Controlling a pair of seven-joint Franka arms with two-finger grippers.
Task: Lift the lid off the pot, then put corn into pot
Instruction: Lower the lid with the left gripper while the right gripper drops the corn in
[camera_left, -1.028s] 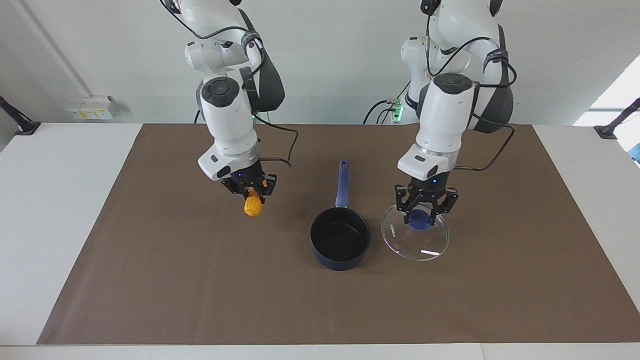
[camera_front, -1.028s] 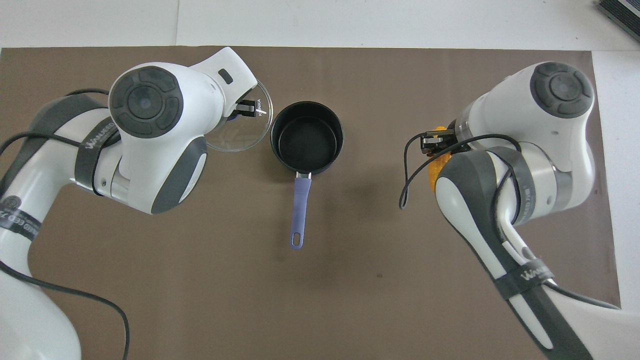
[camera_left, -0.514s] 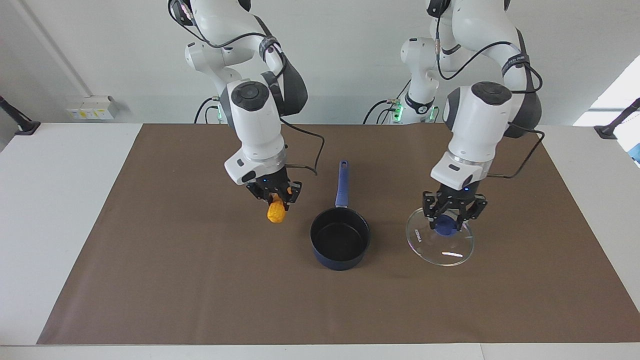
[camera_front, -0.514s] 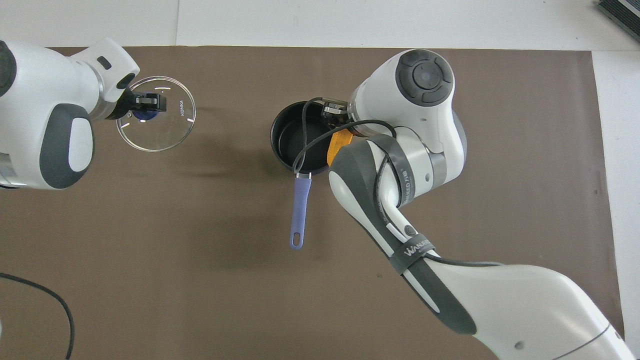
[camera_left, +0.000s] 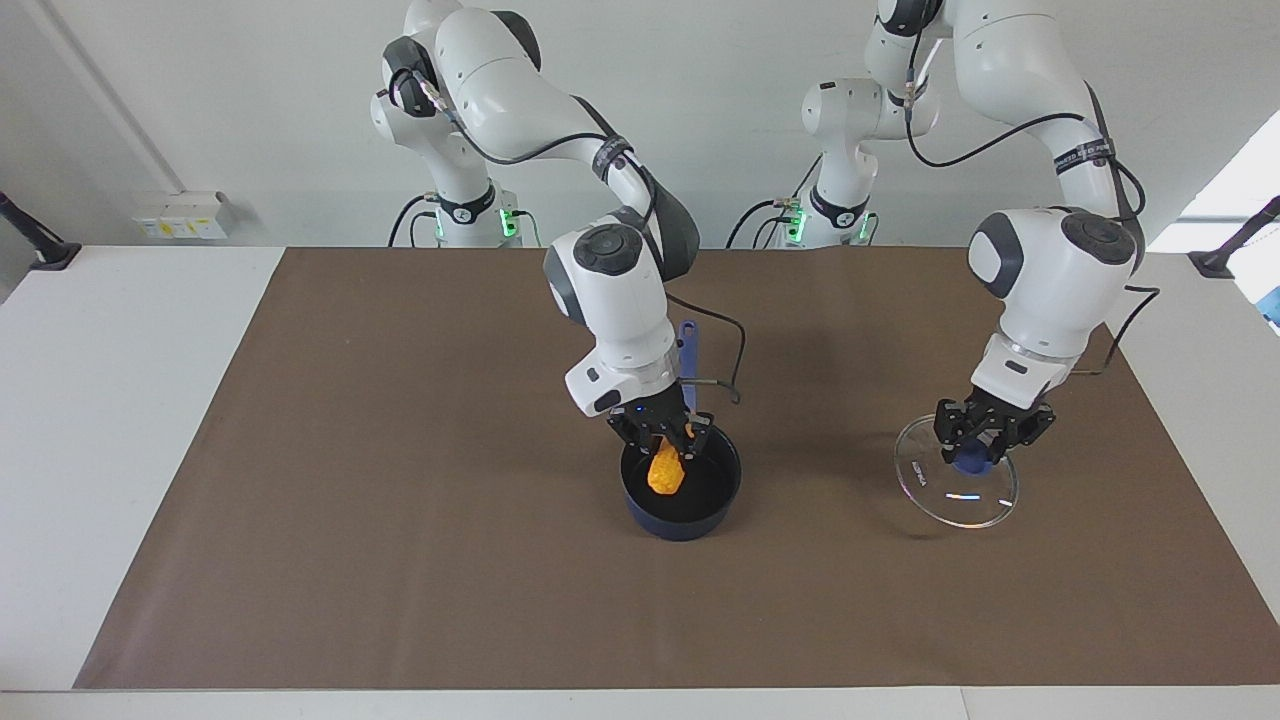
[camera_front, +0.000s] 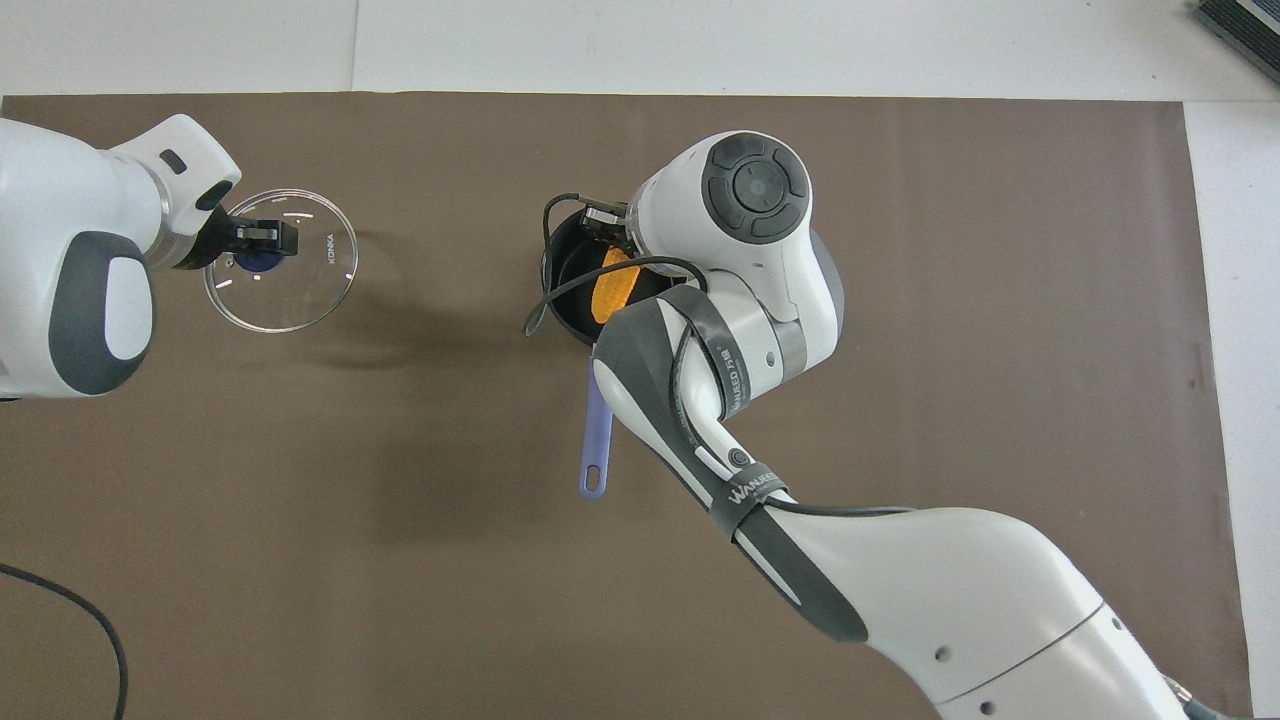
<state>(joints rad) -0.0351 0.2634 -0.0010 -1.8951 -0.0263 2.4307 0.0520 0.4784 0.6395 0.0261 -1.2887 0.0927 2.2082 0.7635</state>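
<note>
The dark navy pot (camera_left: 690, 522) stands open at the mat's middle, its blue handle (camera_front: 596, 440) pointing toward the robots. My right gripper (camera_left: 668, 446) is over the pot, shut on the orange-yellow corn (camera_left: 665, 472), which hangs tilted inside the pot's mouth. In the overhead view the corn (camera_front: 612, 285) shows within the pot's rim (camera_front: 562, 300), and the right arm covers much of the pot. My left gripper (camera_left: 985, 446) is shut on the blue knob of the clear glass lid (camera_left: 945, 492), holding it tilted just over the mat toward the left arm's end. The lid also shows in the overhead view (camera_front: 300, 285).
A brown mat (camera_left: 400, 560) covers most of the white table (camera_left: 110, 400). A black cable from the right wrist loops beside the pot's handle (camera_left: 735, 375). Nothing else lies on the mat.
My right gripper carried the corn sideways from beside the pot to over it and lowered it into the mouth. My left gripper moved the lid farther toward the left arm's end and lower.
</note>
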